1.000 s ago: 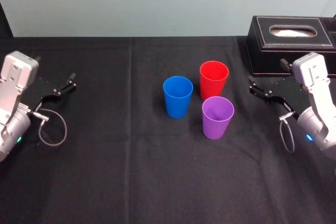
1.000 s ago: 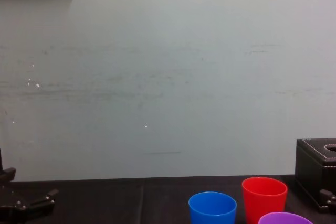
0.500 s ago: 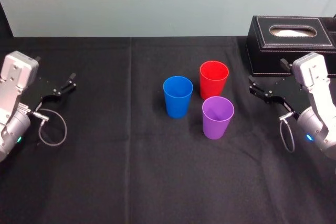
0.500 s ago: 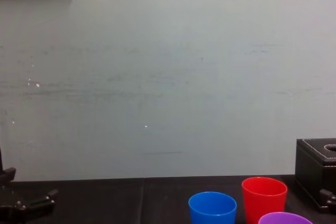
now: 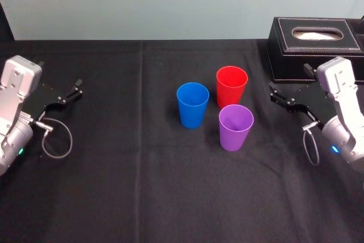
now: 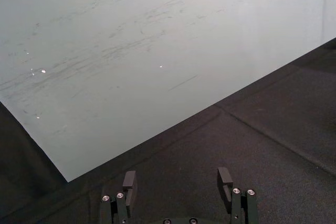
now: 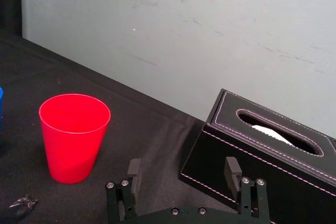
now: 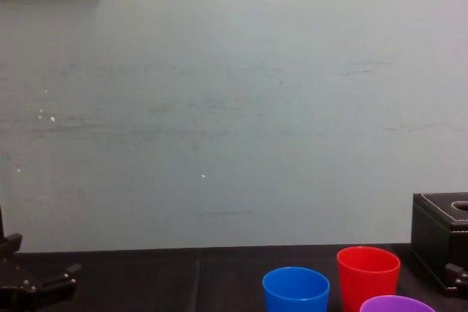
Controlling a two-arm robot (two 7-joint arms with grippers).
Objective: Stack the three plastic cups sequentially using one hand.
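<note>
Black-cloth worktop (image 5: 142, 169), pale wall behind. Right hand (image 7: 181, 169) sits at the right edge, jaws spread wide with nothing between them. The black stitched tissue box (image 5: 284, 55) is just beyond it.

The three cups lie toward centre from that hand, on its left. The red cup (image 5: 231, 86) is nearest. The purple cup (image 5: 235, 127) stands just in front of red, on the robot's side. The blue cup (image 5: 192, 104) is farthest left, close beside both. All three are upright, mouths up, none nested, apparently not touching.

Left hand (image 6: 176, 177) is parked at the left edge, also spread and empty, well apart from the cluster.

Judgement: the right arm is the nearer one. The move hinges on swinging left, clear of the tissue box, and taking a cup wall side-on, since the axes are vertical. Nothing stacked yet.
</note>
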